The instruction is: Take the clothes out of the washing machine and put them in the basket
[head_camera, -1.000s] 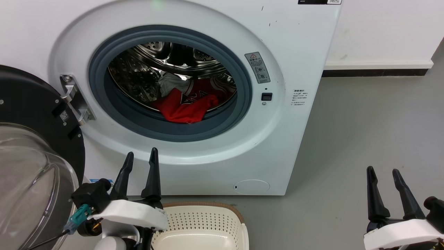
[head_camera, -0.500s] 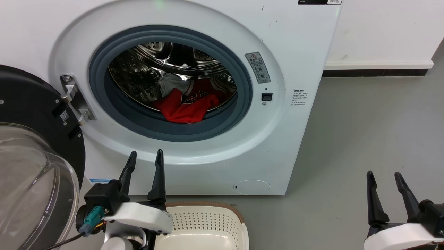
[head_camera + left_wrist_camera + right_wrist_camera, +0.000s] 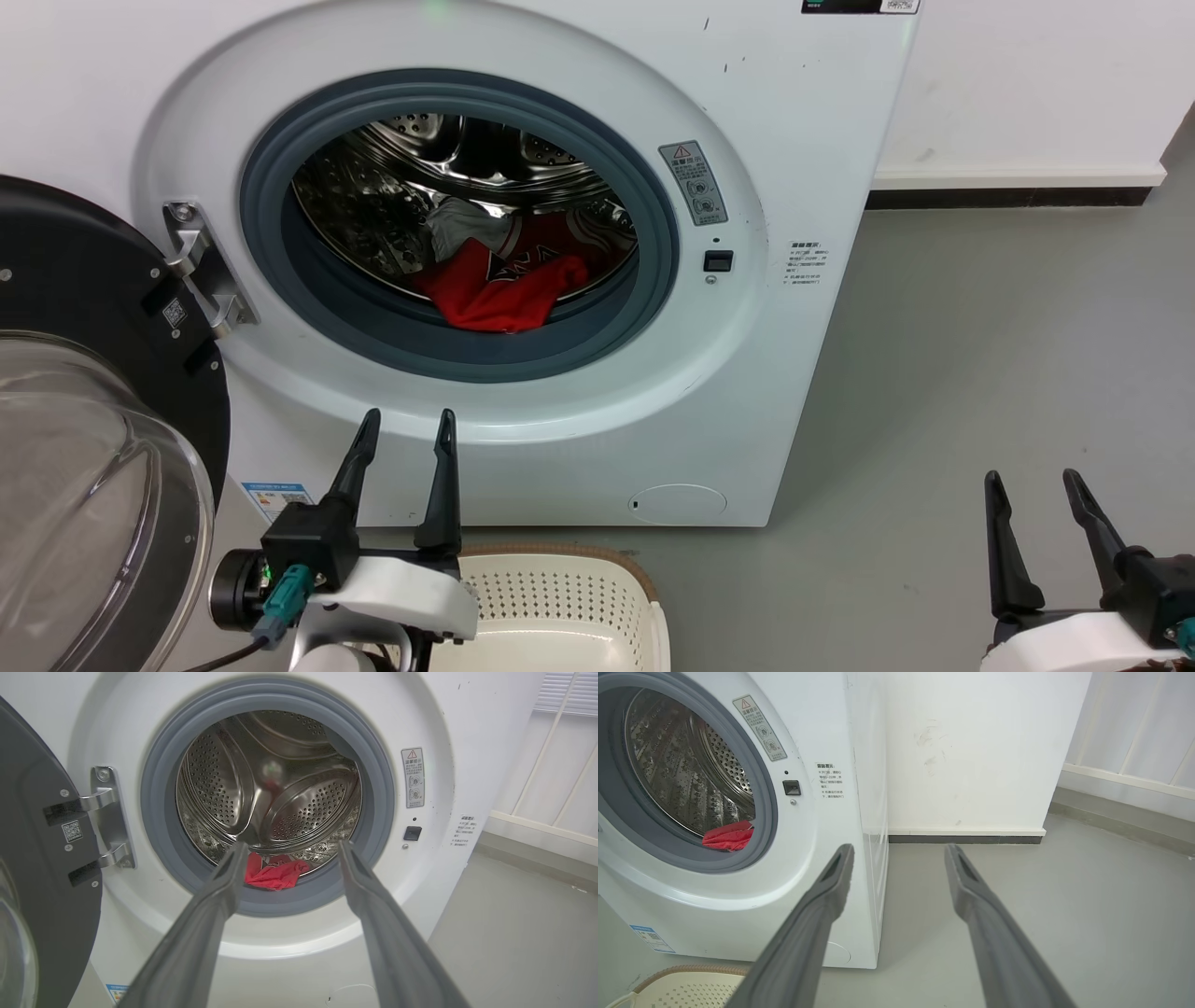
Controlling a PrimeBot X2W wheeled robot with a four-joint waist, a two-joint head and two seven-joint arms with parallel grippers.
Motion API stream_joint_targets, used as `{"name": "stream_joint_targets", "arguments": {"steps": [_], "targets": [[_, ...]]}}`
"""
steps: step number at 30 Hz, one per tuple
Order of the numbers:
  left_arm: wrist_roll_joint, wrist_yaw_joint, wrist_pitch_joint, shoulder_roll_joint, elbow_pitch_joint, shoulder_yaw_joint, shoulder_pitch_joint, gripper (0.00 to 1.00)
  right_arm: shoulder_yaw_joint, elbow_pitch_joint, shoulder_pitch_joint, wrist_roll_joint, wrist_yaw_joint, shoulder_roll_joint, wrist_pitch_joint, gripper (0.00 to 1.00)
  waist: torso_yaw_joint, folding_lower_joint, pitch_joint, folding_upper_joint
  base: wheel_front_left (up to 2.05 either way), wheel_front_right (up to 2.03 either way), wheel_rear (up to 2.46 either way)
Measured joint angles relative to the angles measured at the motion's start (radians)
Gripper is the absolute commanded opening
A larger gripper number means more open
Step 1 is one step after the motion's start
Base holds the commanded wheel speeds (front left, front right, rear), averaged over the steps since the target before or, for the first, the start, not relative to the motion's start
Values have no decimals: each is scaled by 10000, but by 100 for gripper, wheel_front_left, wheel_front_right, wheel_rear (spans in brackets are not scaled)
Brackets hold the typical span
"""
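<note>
The red clothes [image 3: 499, 291] lie heaped inside the washing machine [image 3: 803, 121], against the lower lip of its grey gasket [image 3: 373, 329]. The left gripper [image 3: 409, 417], fingers spread and empty, points toward the opening from just above the basket [image 3: 560, 590]. The right gripper [image 3: 1032, 478], also spread and empty, hangs over the floor [image 3: 934, 373].

The washing machine [image 3: 523, 56] stands against the wall [image 3: 1027, 84], its door [image 3: 84, 373] swung open to the left. The clothes [image 3: 504, 285] lie in the drum [image 3: 373, 205], low and toward the front, just behind the gasket [image 3: 653, 243]. The basket [image 3: 560, 597] sits on the floor [image 3: 980, 355] right before the machine — the left gripper [image 3: 409, 417] at its left end, the right gripper [image 3: 1032, 476] well apart to the right.
</note>
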Motion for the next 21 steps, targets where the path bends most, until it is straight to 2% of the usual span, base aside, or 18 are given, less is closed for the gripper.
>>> {"name": "stream_joint_targets", "arguments": {"steps": [21], "targets": [[1149, 368, -320, 2, 71, -42, 148, 100, -113, 198, 79, -1147, 0, -2, -347, 100, 50, 0, 32, 0, 0, 0, 0]]}}
